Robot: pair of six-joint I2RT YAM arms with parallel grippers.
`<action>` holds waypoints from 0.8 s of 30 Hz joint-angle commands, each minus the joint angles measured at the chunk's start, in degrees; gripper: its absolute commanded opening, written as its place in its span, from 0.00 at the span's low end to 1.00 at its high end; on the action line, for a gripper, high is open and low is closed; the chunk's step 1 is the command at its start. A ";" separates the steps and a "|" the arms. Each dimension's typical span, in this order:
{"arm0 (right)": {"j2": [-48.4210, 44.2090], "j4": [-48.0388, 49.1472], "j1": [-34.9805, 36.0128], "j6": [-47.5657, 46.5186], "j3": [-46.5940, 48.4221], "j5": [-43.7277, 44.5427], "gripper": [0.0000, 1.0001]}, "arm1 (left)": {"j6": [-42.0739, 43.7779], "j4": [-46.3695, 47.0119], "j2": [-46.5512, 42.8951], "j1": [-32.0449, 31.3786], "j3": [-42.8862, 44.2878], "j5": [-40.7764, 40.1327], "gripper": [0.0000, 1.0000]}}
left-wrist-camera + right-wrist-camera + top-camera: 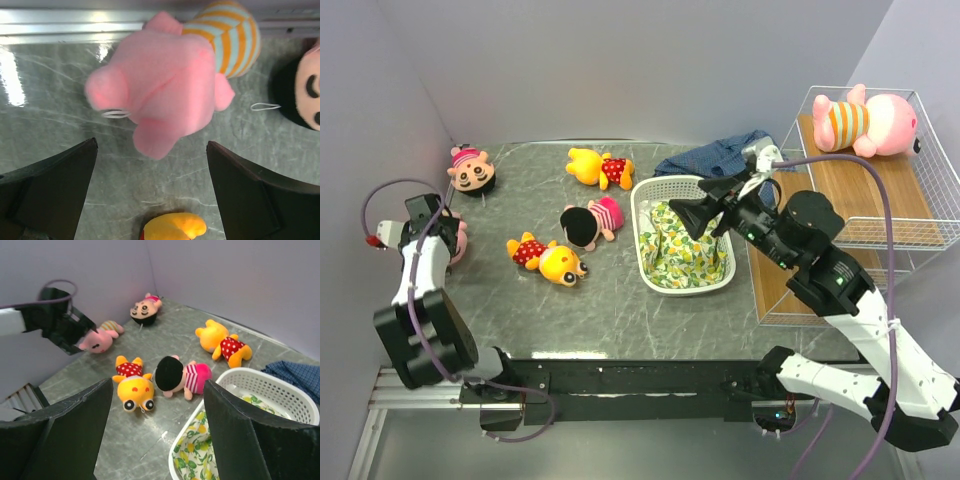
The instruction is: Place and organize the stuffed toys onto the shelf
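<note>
1. One pink pig (868, 122) in an orange-striped shirt is seen only in the top view. It lies on its side on the upper wooden plank of the shelf (860, 205), at 2 o'clock from the table's middle.
2. A second pink pig (160, 85) is shown plainly by the left wrist view, lying at the 9 o'clock edge of the table (620, 310). In the top view it is largely hidden by the left arm.
3. The left gripper (151, 147) is spread wide before that pig; neither finger touches it and nothing is grasped.
4. The right gripper (158, 385) is likewise released and empty, held over the white basket (645, 200) and pointed toward 9 o'clock.
5. Four more toys lie loose on the table:
   - a black-haired doll (472, 170) at 11 o'clock;
   - a yellow bear (600, 167) at 12 o'clock;
   - a pink-clad doll (590, 222) face down near the middle;
   - a second bear (548, 258) just at that doll's 7 o'clock.
6. A lemon-print cloth (685, 250) is laid in the basket, and blue fabric (715, 158) is bunched at the basket's 1 o'clock, beside the shelf.
</note>
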 commanded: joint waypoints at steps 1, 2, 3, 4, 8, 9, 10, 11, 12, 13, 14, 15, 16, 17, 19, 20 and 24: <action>-2.05 5.03 0.35 -0.30 -1.24 -2.83 0.80 | -0.90 1.80 4.95 0.31 5.58 3.66 0.96; -2.23 5.03 0.26 -0.30 -1.41 -2.92 0.80 | -0.81 0.93 6.97 0.40 6.20 3.04 0.96; -2.50 5.12 0.26 -0.39 -1.59 -3.00 0.80 | -0.98 0.31 7.77 0.49 7.25 2.60 0.96; -2.67 5.12 0.26 -0.39 -1.59 -3.09 0.80 | -1.07 0.04 8.39 0.75 7.52 1.99 0.97; -2.85 4.50 0.35 -0.39 -0.98 -3.09 0.80 | -1.42 1.18 8.57 1.02 6.04 1.46 0.96; -2.94 4.42 0.26 -0.30 -0.89 -3.18 0.80 | -1.68 2.49 8.22 1.10 4.55 1.37 0.91; -3.11 4.50 0.35 -0.13 -0.80 -3.27 0.80 | -1.86 3.20 7.78 1.11 3.75 1.28 0.88; -3.11 4.42 0.26 -0.04 -0.80 -3.44 0.80 | -1.60 3.82 7.25 1.11 3.05 1.28 0.85; -3.29 4.50 0.35 0.22 -0.89 -3.53 0.80 | -1.34 4.43 7.08 1.19 2.17 1.19 0.81; -3.38 4.50 0.35 0.40 -0.89 -3.71 0.80 | -0.81 4.52 7.16 1.19 2.08 1.02 0.80; -3.38 4.50 0.35 0.49 -0.98 -3.97 0.80 | -0.55 4.44 7.60 1.28 1.90 1.28 0.79; -3.46 4.59 0.26 0.75 -0.98 -3.97 0.80 | 0.07 4.44 7.95 1.37 1.81 1.54 0.78; -3.55 4.50 0.26 0.93 -0.98 -3.97 0.80 | 0.42 4.52 8.47 1.46 1.81 2.07 0.77; -3.47 4.59 0.26 1.10 -0.98 -3.97 0.80 | 0.77 4.79 9.52 1.54 1.81 3.20 0.75; -3.73 4.50 0.26 1.63 -0.98 -4.23 0.80 | 2.00 5.40 10.67 2.07 1.81 4.79 0.52; -3.82 4.50 0.26 1.72 -0.98 -4.50 0.80 | 2.35 5.40 10.94 2.33 1.72 5.67 0.37; -4.43 3.89 0.35 1.72 -1.33 -4.50 0.80 | 4.46 4.88 8.93 2.86 1.90 8.22 0.01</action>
